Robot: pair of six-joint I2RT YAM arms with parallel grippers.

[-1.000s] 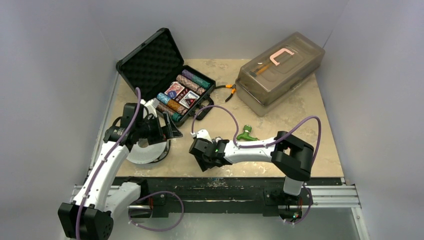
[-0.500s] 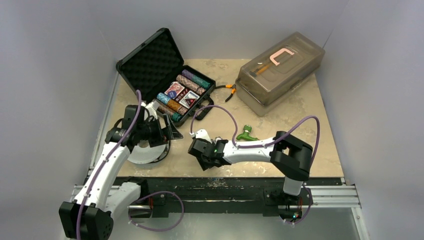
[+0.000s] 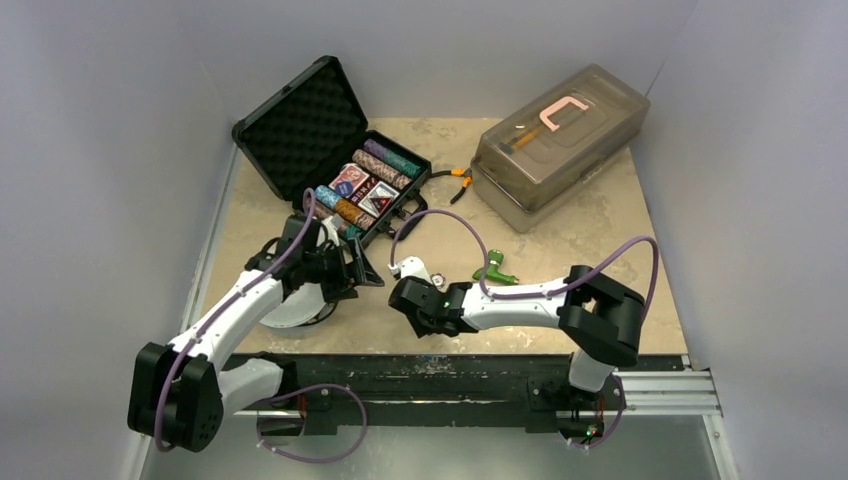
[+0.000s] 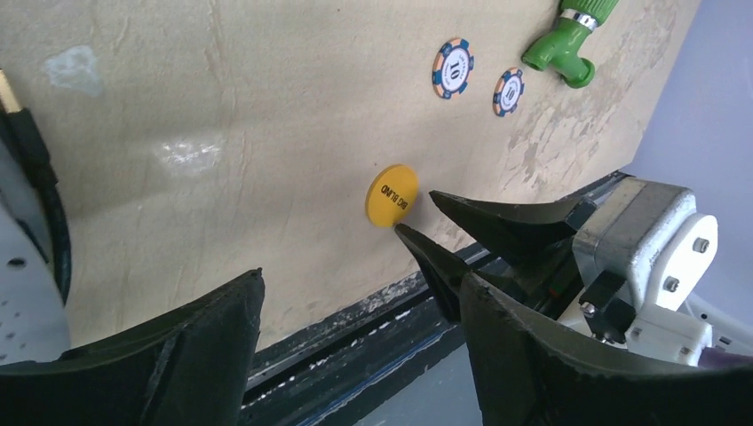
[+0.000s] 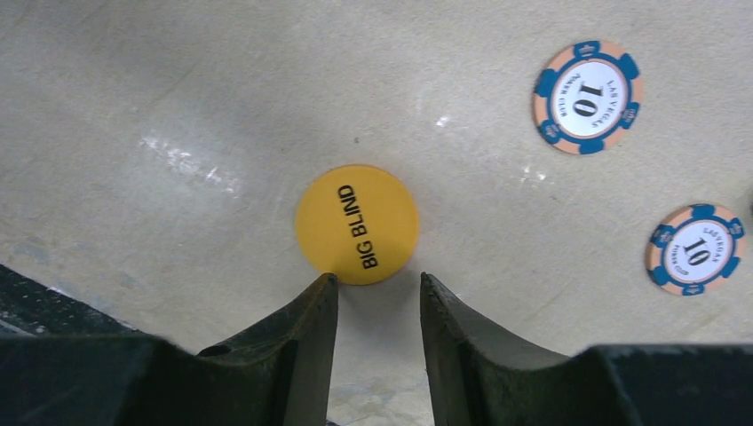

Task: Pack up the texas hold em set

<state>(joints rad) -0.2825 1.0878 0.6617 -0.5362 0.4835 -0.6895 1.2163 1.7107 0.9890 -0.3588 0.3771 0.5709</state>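
- From the top camera you see the black case (image 3: 330, 160) in the upper left of the frame. Its lid stands open and tilted back. Rows of chips (image 3: 385, 160) and two card decks (image 3: 362, 188) sit in the tray.
- So I judge most of the set is packed. What is left is the loose pieces on the table (image 3: 600, 250) and closing the lid.
- In the same view the left gripper (image 3: 362, 270) and the right gripper (image 3: 402, 298) meet near the middle, below the case. A grey plastic box (image 3: 560, 140) sits at the upper right and a green toy tap (image 3: 493, 268) lies right of centre.
- From the left wrist camera, your left gripper (image 4: 361, 280) has its jaws spread wide at the bottom of the frame and holds nothing.
- Ahead of it lies a yellow button (image 4: 392, 195) near the table's front edge. The right gripper's tips are just beside it.
- Two blue-and-orange chips (image 4: 453, 67) lie apart from it at the upper right, next to the tap.
- From the right wrist camera, your right gripper (image 5: 377, 280) is parted only a little. Its tips rest at the button's lower rim in the centre of the frame, and it grips nothing yet.
- The button reads "BIG BLIND" and lies flat. I expect it will be hard to pinch, so you may need to slide it to the edge.
- The two "10" chips at the right of this frame come after that, then the lid.
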